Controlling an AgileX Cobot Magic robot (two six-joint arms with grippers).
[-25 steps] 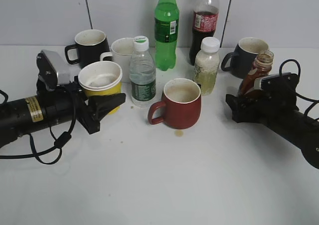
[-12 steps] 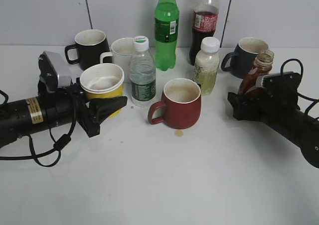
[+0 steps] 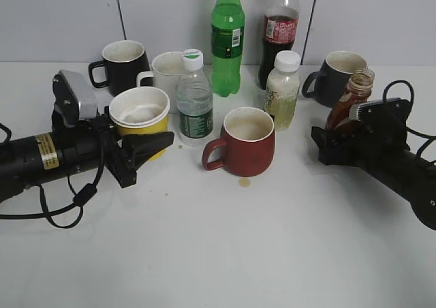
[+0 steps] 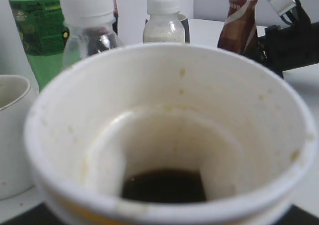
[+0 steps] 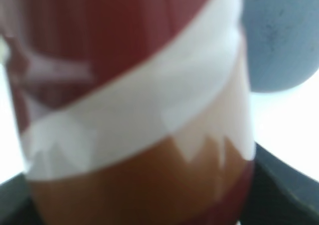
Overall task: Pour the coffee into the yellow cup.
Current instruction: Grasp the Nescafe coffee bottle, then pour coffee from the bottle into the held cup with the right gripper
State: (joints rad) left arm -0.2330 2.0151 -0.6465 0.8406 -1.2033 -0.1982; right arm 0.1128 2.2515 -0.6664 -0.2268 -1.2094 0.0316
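Note:
The yellow cup is at the left, held in my left gripper, whose jaws are shut on its sides. In the left wrist view the cup's white rim fills the frame, with a little dark coffee at the bottom. The brown Nescafe bottle stands upright and capless at the right. My right gripper is closing around its lower body. The bottle's red-and-white label fills the right wrist view. The bottle also shows in the left wrist view.
A red mug stands in the middle between cup and bottle, with a small brown drip in front of it. Behind are a water bottle, green bottle, cola bottle, white-capped bottle, black mug, white mug and dark grey mug.
My left gripper shifted the yellow cup slightly right, then stayed still. My right gripper shifted slightly right at the bottle's base; the bottle stays upright.

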